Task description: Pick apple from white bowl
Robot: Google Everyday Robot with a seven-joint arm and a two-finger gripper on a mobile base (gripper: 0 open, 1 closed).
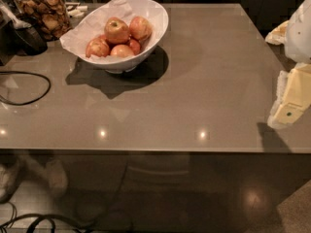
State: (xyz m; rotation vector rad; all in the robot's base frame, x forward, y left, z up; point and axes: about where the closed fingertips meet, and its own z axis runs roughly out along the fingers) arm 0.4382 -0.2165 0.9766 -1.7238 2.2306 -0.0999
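The white bowl (155,14) stands on the grey table at the back left, lined with crumpled white paper (92,23). Several apples lie in it. The apple (116,30), yellow-golden with a red blush and a dark stem hollow, sits on top of the pile. Redder apples lie beside it (140,27) and below it (97,47). My gripper (288,109) is at the far right edge of the view, pale yellow and white, above the table's right side and far from the bowl. It holds nothing that I can see.
A glass jar of brown snacks (43,11) stands left of the bowl. A dark object (26,39) and a black cable loop (29,89) lie at the left. The table's front edge (146,151) runs across the view.
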